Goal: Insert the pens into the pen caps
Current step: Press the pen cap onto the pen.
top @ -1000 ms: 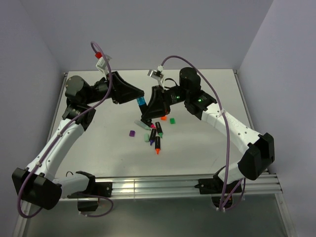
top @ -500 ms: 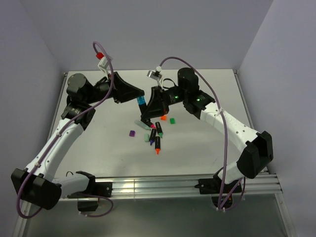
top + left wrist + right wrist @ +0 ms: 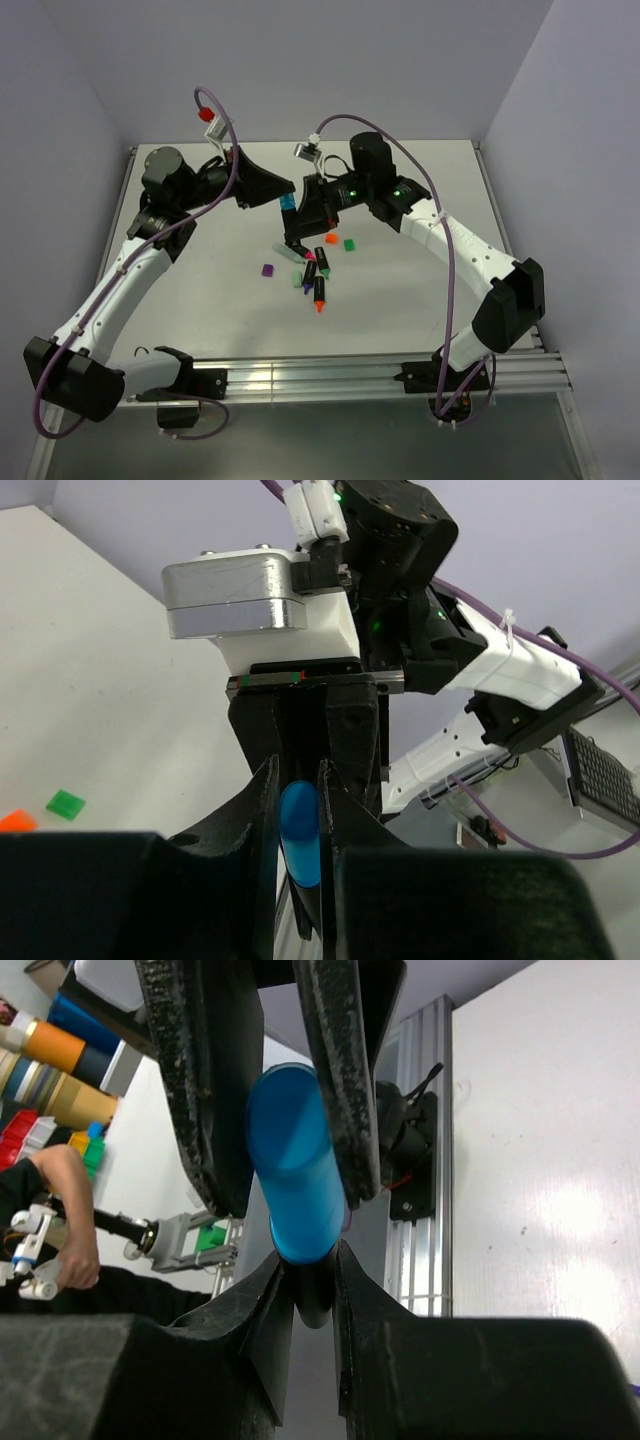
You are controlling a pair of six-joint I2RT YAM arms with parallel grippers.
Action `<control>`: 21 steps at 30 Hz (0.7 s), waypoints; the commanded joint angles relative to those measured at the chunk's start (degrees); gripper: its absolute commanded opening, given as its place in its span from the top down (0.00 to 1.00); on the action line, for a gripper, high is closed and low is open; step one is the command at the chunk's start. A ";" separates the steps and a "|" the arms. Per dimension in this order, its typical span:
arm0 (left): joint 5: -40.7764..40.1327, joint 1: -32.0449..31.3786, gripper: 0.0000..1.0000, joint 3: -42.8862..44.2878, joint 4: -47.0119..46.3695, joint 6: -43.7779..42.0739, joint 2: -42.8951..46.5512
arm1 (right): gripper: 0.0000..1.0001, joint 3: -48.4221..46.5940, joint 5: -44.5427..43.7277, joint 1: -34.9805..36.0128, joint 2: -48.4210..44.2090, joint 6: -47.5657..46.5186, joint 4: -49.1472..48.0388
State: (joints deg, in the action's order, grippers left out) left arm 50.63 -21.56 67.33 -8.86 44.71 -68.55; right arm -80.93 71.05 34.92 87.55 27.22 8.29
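The left gripper reaches in from the left, above the middle of the table. Its fingers are narrow and pinch the blue cap on both sides. The cap is in the air, well above the table top, between the two arms.

Just right of it the right gripper comes in from the far right, tilted down. Its fingers stand close together, clamped on the black barrel of a pen. In the right wrist view the blue cap's end meets this barrel right at the fingertips, and the two lie in one line. I cannot tell how far the pen sits inside the cap. In the left wrist view the two grippers face each other, almost touching, with the cap between the left gripper's fingers.

Below them, on the table, the purple cap lies alone to the left. Right of it is a mint cap, just beside the loose pens, which lie bunched together, one with its orange tip toward the near edge. Farther right and toward the far side lie the orange cap and then the green cap, near each other but apart.
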 commanded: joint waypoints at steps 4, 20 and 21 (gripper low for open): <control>12.20 -3.22 1.00 -7.37 -6.15 0.02 0.79 | 1.00 -4.15 2.42 -1.95 -0.80 -3.49 -1.61; 15.38 -7.35 1.00 -7.13 -2.39 -1.55 -1.40 | 1.00 -8.11 3.14 -4.77 0.87 -5.42 -0.47; 15.03 -7.70 1.00 -6.78 -0.39 -1.99 -1.67 | 1.00 -8.54 2.61 -4.77 1.04 -5.77 -0.39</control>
State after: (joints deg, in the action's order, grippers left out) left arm 53.23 -23.97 61.41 -19.70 45.17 -69.01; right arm -81.52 78.94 32.58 88.58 21.30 16.84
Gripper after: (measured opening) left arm 0.192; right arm 0.245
